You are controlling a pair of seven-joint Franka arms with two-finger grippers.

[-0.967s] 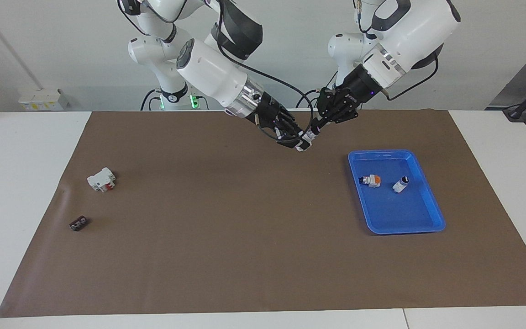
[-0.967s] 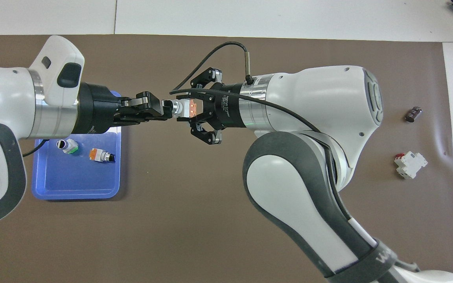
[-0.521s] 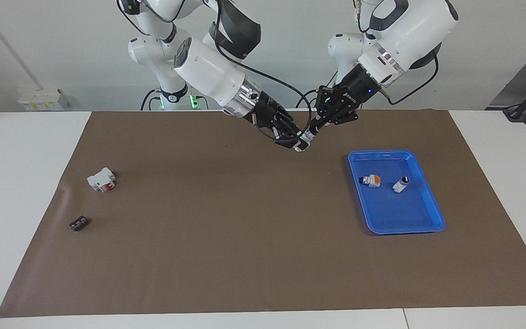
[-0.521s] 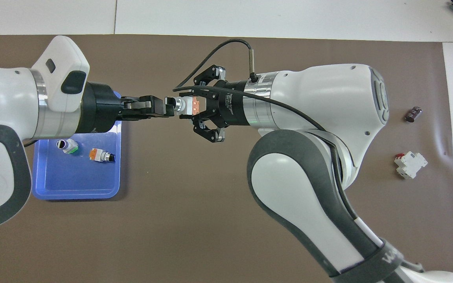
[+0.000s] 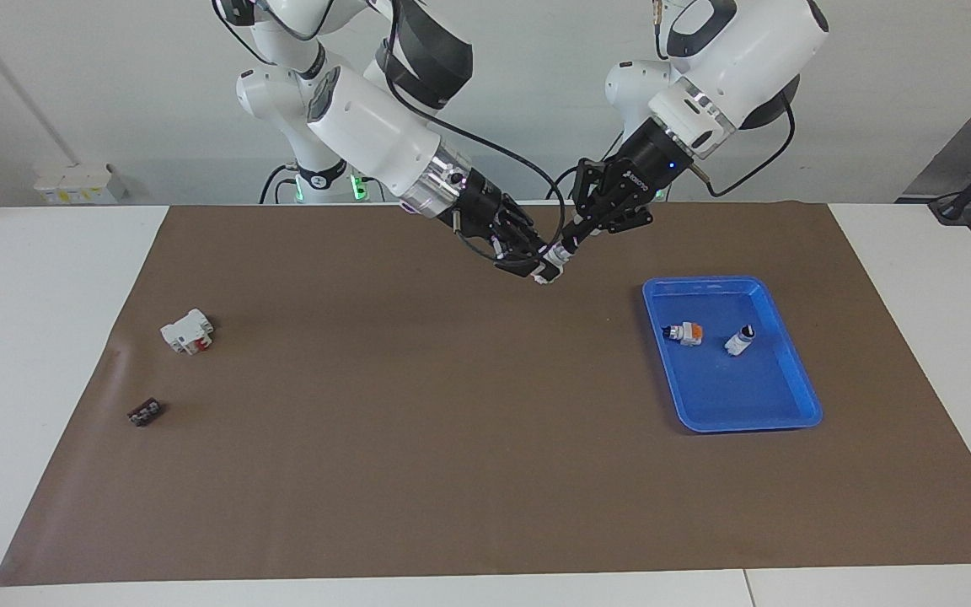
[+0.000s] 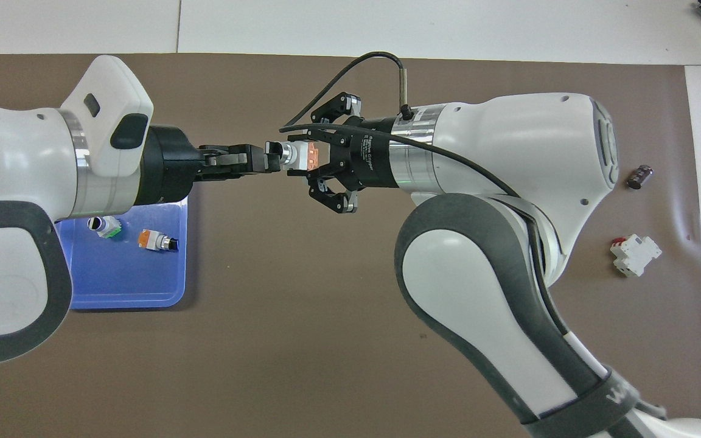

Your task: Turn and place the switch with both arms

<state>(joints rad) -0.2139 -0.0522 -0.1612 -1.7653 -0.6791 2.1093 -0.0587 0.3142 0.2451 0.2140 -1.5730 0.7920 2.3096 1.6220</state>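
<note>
The switch [image 6: 310,157], white with an orange block and a black knob end, hangs in the air between both grippers over the brown mat; it also shows in the facing view [image 5: 551,258]. My right gripper [image 6: 299,157] [image 5: 539,268] is shut on its white-and-orange body. My left gripper [image 6: 264,163] [image 5: 568,242] is shut on its black knob end. A second switch of the same kind [image 5: 685,334] [image 6: 154,241] lies in the blue tray [image 5: 780,409] [image 6: 119,286].
A white-and-blue cylinder [image 5: 739,340] [image 6: 104,226] lies in the tray beside the second switch. A white block with red parts [image 5: 187,330] [image 6: 634,255] and a small dark part [image 5: 144,412] [image 6: 639,176] lie on the mat toward the right arm's end.
Both grippers have risen a little with the switch held between them and shifted slightly toward the right arm's end. The left wrist has turned.
</note>
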